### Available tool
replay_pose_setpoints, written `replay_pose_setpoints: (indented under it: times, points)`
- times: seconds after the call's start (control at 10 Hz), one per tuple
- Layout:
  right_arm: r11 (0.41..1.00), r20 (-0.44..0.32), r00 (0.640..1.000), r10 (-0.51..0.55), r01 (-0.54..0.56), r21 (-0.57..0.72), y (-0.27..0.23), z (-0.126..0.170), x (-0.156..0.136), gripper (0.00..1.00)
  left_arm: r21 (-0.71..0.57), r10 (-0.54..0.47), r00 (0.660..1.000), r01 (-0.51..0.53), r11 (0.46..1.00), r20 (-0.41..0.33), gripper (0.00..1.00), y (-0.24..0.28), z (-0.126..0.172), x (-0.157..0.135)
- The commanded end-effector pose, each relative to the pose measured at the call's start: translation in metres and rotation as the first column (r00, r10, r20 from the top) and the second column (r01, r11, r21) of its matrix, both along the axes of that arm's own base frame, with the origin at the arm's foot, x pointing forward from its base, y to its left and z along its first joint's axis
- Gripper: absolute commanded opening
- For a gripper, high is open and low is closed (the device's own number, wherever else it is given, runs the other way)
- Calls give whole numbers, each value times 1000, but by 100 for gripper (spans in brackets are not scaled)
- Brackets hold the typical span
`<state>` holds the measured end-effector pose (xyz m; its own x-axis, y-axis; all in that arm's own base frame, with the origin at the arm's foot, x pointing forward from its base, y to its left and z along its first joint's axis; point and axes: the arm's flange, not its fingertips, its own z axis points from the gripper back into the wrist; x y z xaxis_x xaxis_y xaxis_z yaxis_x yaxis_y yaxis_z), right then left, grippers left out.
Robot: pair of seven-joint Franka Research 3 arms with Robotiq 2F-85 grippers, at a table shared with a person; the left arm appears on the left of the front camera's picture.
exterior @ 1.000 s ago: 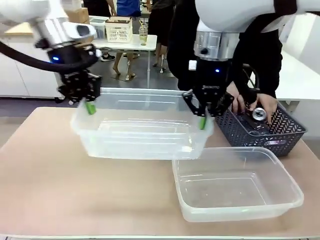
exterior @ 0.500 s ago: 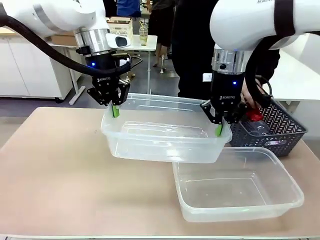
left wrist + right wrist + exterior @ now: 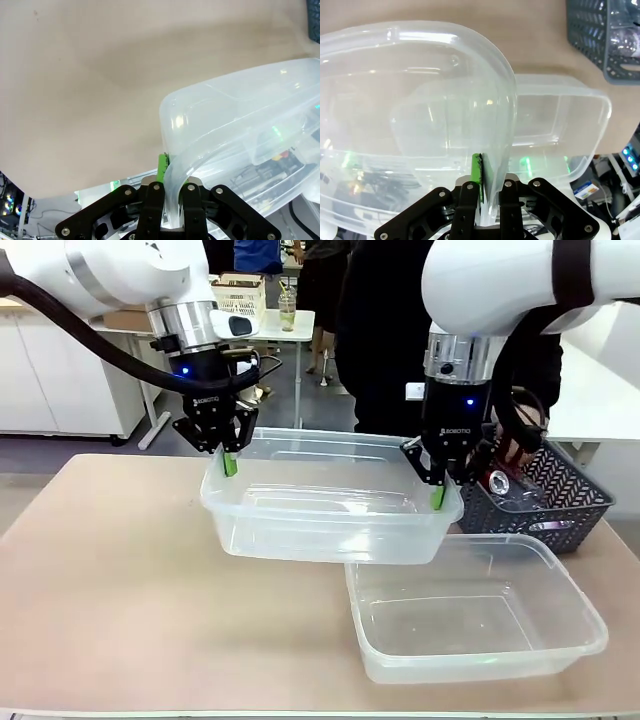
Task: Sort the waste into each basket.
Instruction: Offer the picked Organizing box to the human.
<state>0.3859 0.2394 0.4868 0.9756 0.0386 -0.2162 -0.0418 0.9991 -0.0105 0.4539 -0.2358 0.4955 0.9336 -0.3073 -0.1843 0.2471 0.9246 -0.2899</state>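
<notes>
The left gripper (image 3: 230, 462) is pinched tight on the rim at one short end of a clear tub (image 3: 320, 520). In the left wrist view the thin plastic wall sits right between the two fingers, with a green pad pressed on it. The right gripper (image 3: 437, 495) is pinched the same way on the rim at the other short end. So both arms hold one tub between them, and it looks lifted a little above the table (image 3: 100, 590).

Its right end hangs over the far edge of a second clear tub (image 3: 470, 620), which sits on the table. Behind that one is a dark grey basket (image 3: 560, 505). A can (image 3: 497, 480) with a silver top lies inside it, and a person's hand (image 3: 515, 445) is right by it.

The step in hand looks like setting out the tubs, so no waste is sorted yet. Next, both arms need to go down together and keep the tub level. It should land flat on bare table beside the other tub, not on its rim. Then both grippers can let go.
</notes>
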Motion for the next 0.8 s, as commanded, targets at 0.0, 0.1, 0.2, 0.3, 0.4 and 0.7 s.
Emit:
replay_pose_setpoints:
  times: [0.0,0.1,0.2,0.3,0.4,0.7]
  points:
    - [1000,-6,1000,10,-10,-8,1,1,-2,5,-25,-8,1000,7,1000,-8,5,0,5,-4]
    - [1000,-6,1000,10,-10,-8,1,1,-2,5,-25,-8,1000,7,1000,-8,5,0,5,-4]
    - [1000,-6,1000,10,-10,-8,1,1,-2,5,-25,-8,1000,7,1000,-8,5,0,5,-4]
    - [1000,-6,1000,10,-10,-8,1,1,-2,5,-25,-8,1000,7,1000,-8,5,0,5,-4]
    - [1000,-6,1000,10,-10,-8,1,1,-2,5,-25,-8,1000,7,1000,-8,5,0,5,-4]
    - [1000,-6,1000,10,-10,-8,1,1,-2,5,-25,-8,1000,7,1000,-8,5,0,5,-4]
